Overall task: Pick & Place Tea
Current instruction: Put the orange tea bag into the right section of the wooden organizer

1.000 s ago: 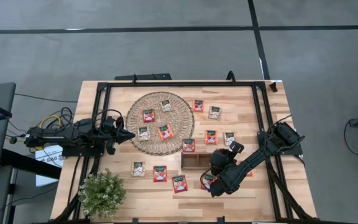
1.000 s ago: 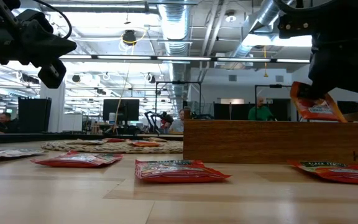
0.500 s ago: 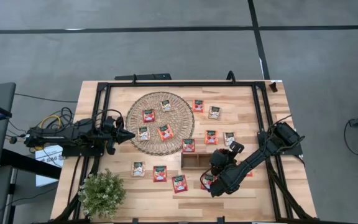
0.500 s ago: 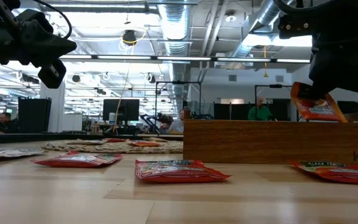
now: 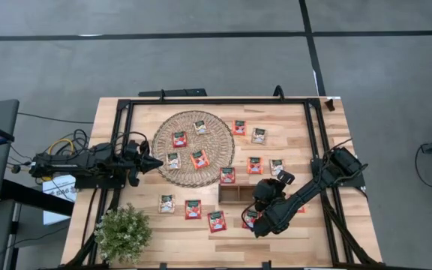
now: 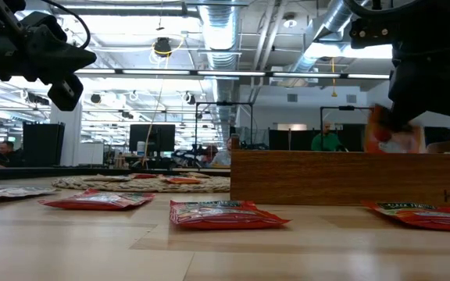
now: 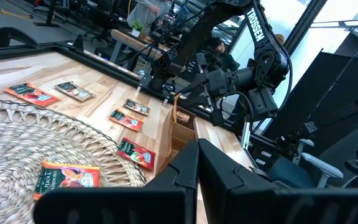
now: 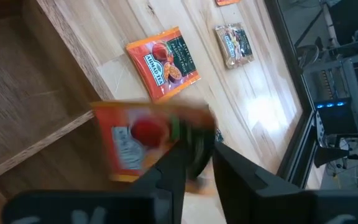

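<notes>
My right gripper point(image 5: 262, 196) hangs over the right end of the brown wooden tray point(image 5: 238, 193) and is opening to let go of a red-orange tea sachet point(image 8: 142, 143), which shows smeared above the tray's compartments. In the low view the sachet point(image 6: 393, 133) sits just above the tray's top edge point(image 6: 319, 154). My left gripper point(image 5: 156, 163) is shut and empty, level beside the left rim of the round wicker mat point(image 5: 193, 148). Several sachets lie flat on the mat point(image 5: 199, 159), and several more lie on the table around the tray point(image 5: 193, 209). My right gripper lets the red-orange sachet go from between its two fingers point(image 8: 173, 171), coming from above and pointing down. The sachet is dropping from the fingers, over the tray's right end. It is smeared, so the exact spot of contact is unclear.
A small potted plant point(image 5: 122, 232) stands at the table's near left corner. A black frame point(image 5: 216, 100) runs around the table. Red sachets lie flat just in front of the tray point(image 6: 229, 213) and to its right point(image 6: 416, 215). People and desks show in the room beyond.
The sachet in my right gripper was sharp in the earlier low views and is smeared now, so it is moving over the tray's right end. The right gripper itself stays in about the same place.
</notes>
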